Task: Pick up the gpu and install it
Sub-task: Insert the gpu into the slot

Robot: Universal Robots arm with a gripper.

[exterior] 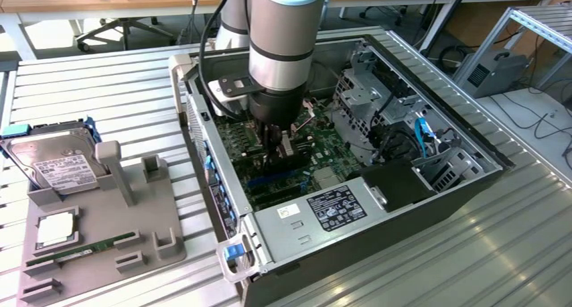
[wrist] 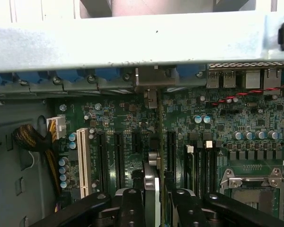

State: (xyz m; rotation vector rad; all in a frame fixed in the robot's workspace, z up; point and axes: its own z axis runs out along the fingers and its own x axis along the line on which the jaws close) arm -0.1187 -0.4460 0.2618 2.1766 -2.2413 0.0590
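Note:
My gripper (exterior: 275,151) reaches down into the open computer case (exterior: 465,129), over the motherboard (exterior: 335,149). It is shut on the gpu (exterior: 282,162), a dark slim card held on edge between the fingers. In the wrist view the gripper (wrist: 154,198) clamps the gpu (wrist: 152,176), which runs edge-on away from the fingers toward the case's rear wall. The card's metal end bracket (wrist: 151,87) stands at the rear slot openings. The card hangs in line with the black expansion slots (wrist: 171,151), close above the board. Whether its edge touches a slot I cannot tell.
A grey fixture (exterior: 107,247) on the exterior view's left holds a silver hard drive (exterior: 55,165), a processor chip (exterior: 55,230) and a green RAM stick (exterior: 80,249). Inside the case are the power supply (exterior: 335,210), a drive cage (exterior: 366,99), a white slot (wrist: 83,161) and the processor socket (wrist: 251,183).

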